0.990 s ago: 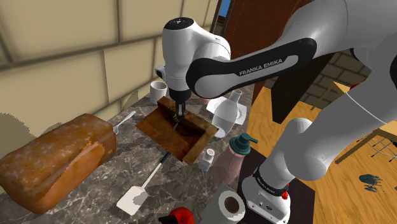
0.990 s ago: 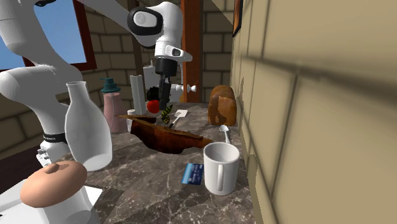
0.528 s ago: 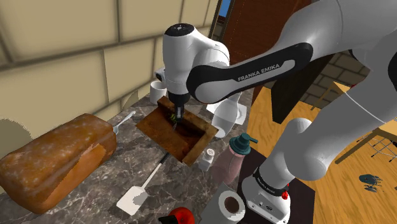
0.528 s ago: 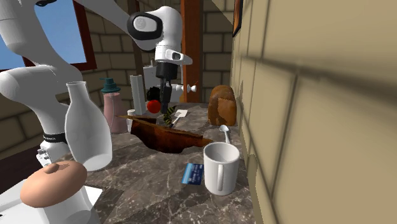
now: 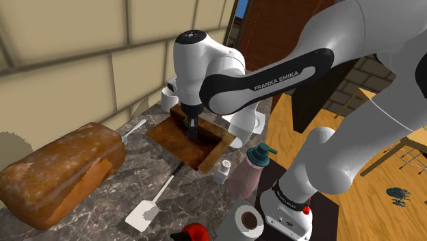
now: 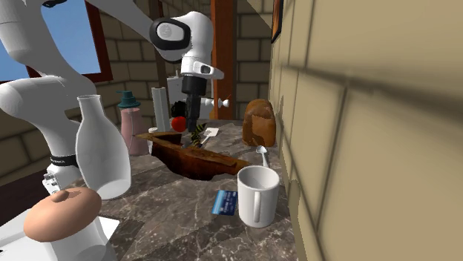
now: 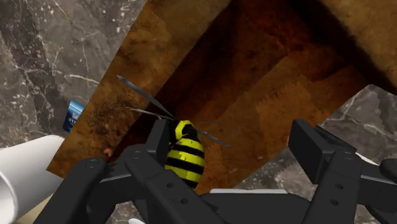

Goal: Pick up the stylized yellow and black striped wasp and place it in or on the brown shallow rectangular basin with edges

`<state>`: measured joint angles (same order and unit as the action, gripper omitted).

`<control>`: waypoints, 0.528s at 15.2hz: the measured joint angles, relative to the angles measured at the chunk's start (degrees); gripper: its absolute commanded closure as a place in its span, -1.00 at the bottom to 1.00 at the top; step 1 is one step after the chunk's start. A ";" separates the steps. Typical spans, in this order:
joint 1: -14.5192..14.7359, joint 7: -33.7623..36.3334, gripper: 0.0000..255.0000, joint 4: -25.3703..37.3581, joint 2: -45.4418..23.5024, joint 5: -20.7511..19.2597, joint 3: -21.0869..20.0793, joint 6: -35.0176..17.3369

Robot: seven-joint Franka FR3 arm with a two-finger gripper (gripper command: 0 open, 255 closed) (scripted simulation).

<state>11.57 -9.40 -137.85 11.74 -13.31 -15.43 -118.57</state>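
My gripper (image 7: 232, 135) had edged along above the basin (image 7: 124, 89) since a second ago | jaws stood wide, gripping nothing | wasp (image 7: 186, 156) hung over the basin's floor, against one finger (image 7: 157, 141) | risk: my retreat might drag it over the basin's rim.

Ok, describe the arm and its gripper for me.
The arm is glossy white with rounded segments and dark joints; a black band frames FRANKA EMIKA in dark letters on white. The gripper is all black, with two blocky fingers on angular links.
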 measured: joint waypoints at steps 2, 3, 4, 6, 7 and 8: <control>-0.09 -0.10 -1.00 0.07 -0.24 -0.05 0.08 0.04; -0.02 -0.29 -1.00 0.57 0.03 0.16 0.07 0.82; 0.10 -0.49 -1.00 1.50 0.33 0.44 -0.01 2.04; 0.49 -1.13 -1.00 4.00 1.63 1.30 -0.22 5.73; 0.62 -1.12 -1.00 4.59 1.81 1.48 -0.34 6.52; 0.63 -1.21 -1.00 5.00 1.79 1.52 -0.35 6.94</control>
<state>12.20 -10.60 -132.84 13.53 -11.79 -15.78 -111.63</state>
